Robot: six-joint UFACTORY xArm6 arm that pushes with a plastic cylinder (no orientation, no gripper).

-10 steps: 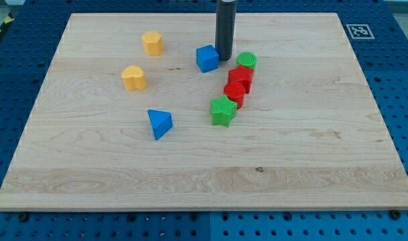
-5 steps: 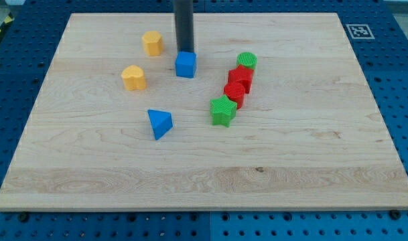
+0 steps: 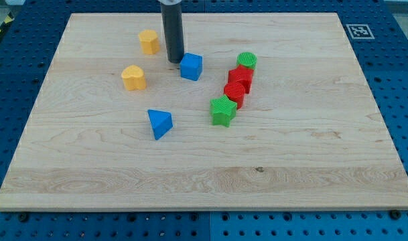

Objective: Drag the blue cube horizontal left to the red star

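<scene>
Camera view: a wooden board [image 3: 311, 154] fills most of the frame, lying on a blue perforated table [image 3: 404, 80]. Furthest left among the blocks, in the upper left of the frame, sits a yellow heart-like block [image 3: 133, 77], and just above and to its right a yellow hexagonal block [image 3: 149, 41], the two apart from each other. Below them, left of centre, a blue triangular block [image 3: 159, 123] lies alone on the wood. Next comes the dark rod, dropping from the top edge; my tip [image 3: 175, 61] rests on the board between the yellow hexagonal block and the blue cube [image 3: 191, 67], just beside the cube's left face — whether it touches the cube cannot be told. There is no gripper on this arm, only the rod, so nothing is grasped or released. The blue cube stands in the upper middle of the frame, turned a little so one corner faces the view's bottom, to the left of the red pieces and clear of them with bare wood between. Right of centre a slanting row runs from lower left to upper right: a green star [image 3: 222, 110], then a red cylinder, then the red star [image 3: 234, 93], then a green cylinder [image 3: 246, 61] — each touching or nearly touching its neighbour. Just right of the upper right corner of the board is a small black-and-white marker [image 3: 358, 30].
</scene>
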